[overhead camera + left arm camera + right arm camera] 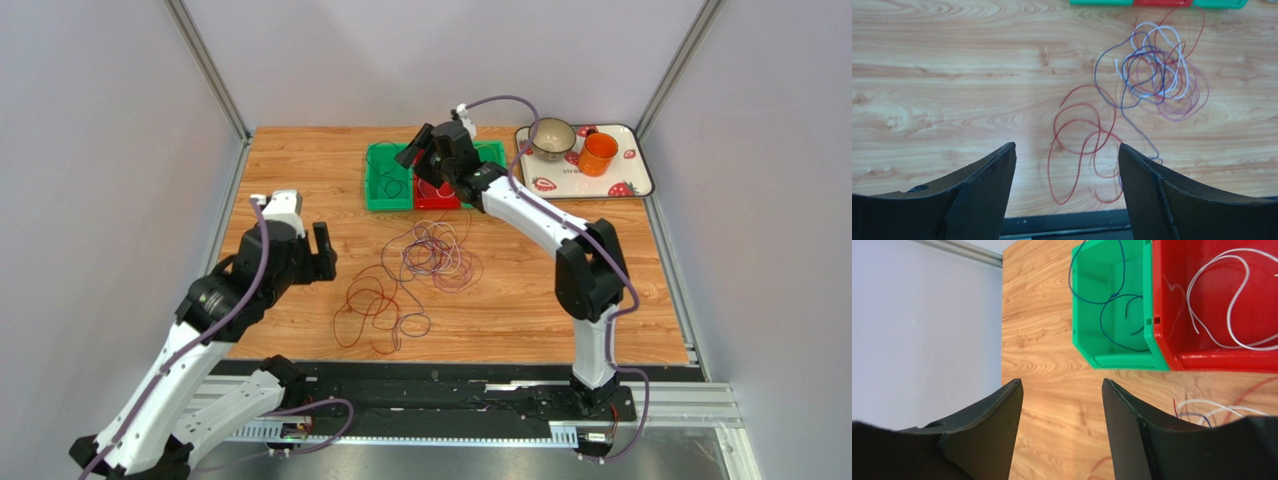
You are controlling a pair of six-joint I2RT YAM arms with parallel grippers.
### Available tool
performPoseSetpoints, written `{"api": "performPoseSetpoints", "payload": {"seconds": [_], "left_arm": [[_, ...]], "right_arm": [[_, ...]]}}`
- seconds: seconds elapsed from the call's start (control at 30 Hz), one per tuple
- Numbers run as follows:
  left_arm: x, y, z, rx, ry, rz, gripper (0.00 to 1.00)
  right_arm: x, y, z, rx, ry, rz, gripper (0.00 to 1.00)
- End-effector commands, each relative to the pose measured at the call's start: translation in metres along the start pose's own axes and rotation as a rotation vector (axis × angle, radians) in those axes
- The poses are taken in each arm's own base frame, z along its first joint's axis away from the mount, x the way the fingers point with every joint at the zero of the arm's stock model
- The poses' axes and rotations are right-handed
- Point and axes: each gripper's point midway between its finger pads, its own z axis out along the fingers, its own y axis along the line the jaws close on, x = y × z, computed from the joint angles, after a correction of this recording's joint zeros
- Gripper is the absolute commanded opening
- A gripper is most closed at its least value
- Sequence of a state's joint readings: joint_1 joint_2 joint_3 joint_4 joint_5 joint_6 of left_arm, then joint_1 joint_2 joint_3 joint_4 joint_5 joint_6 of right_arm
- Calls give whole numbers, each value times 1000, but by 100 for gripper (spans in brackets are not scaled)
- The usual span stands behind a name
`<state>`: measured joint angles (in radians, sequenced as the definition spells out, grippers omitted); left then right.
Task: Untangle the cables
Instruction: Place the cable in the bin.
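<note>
1. Centrally, the cables (432, 255) lie tangled on the counter (300, 170), with red loops (375, 310) trailing toward 7 o'clock.
2. The left tool (1067, 150) is spread, holding nothing, at 9 o'clock of the cables.
3. The right tool (1062, 385) is spread and empty at 12 o'clock, over the green bin (1122, 361) and red bin (1172, 300).
4. A blue cable (1112, 299) lies in the green bin, a white cable (1190, 300) in the red bin.

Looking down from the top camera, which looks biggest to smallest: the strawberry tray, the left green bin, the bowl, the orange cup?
Largest to smallest:
1. strawberry tray
2. left green bin
3. bowl
4. orange cup
</note>
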<state>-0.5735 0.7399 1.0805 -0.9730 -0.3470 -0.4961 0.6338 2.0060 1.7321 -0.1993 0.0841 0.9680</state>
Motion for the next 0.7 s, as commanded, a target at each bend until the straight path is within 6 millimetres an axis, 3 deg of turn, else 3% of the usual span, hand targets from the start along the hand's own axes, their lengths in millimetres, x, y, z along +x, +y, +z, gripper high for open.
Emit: {"api": "performPoseSetpoints", "payload": {"seconds": [0.0,0.03,0.1,0.13,0.17,0.2,0.23,0.27,0.3,0.33,0.37,0.4,0.47,0.5,0.53,0.57,0.67], "left_arm": [[-55,-38,27,48,-96,-64,80],[-72,-48,30,71,-130,-77,80],[-77,-63,55,74,-96,-62,78],[-94,-73,58,96,-133,-70,78],[-98,-79,67,101,-130,-60,78],[-95,-84,90,82,-94,-45,77],[-108,-92,98,98,-119,-50,77],[-110,-99,109,120,-104,-32,76],[-104,-100,136,106,-61,-21,75],[-116,-107,145,130,-80,-29,74],[-115,-113,156,164,-53,-35,74],[-107,-107,183,148,-6,-46,70],[-120,-117,201,196,-4,-57,67],[-114,-112,225,173,24,-55,66],[-127,-115,232,176,0,-45,66],[-117,-113,253,161,32,-36,65],[-133,-118,277,187,20,-20,63]], "right_arm": [[-10,-8,-49,-28,58,-166,59],[-7,-13,-65,-22,103,-172,58],[-13,-34,-77,14,127,-161,57],[-1,-53,-84,41,176,-167,57],[-9,-51,-100,27,163,-170,57],[-12,-61,-109,36,161,-169,57],[-4,-78,-118,57,186,-168,57],[-12,-72,-137,28,160,-192,58],[-15,-77,-146,25,151,-203,59],[-15,-79,-155,15,153,-219,60],[-10,-89,-164,21,162,-237,61],[-20,-84,-181,-2,124,-265,63],[-18,-95,-198,9,125,-276,65],[-24,-90,-213,-11,95,-288,66],[-24,-91,-219,-14,92,-290,66],[-21,-95,-224,-13,97,-289,67],[-18,-88,-241,-56,96,-296,68]]}}
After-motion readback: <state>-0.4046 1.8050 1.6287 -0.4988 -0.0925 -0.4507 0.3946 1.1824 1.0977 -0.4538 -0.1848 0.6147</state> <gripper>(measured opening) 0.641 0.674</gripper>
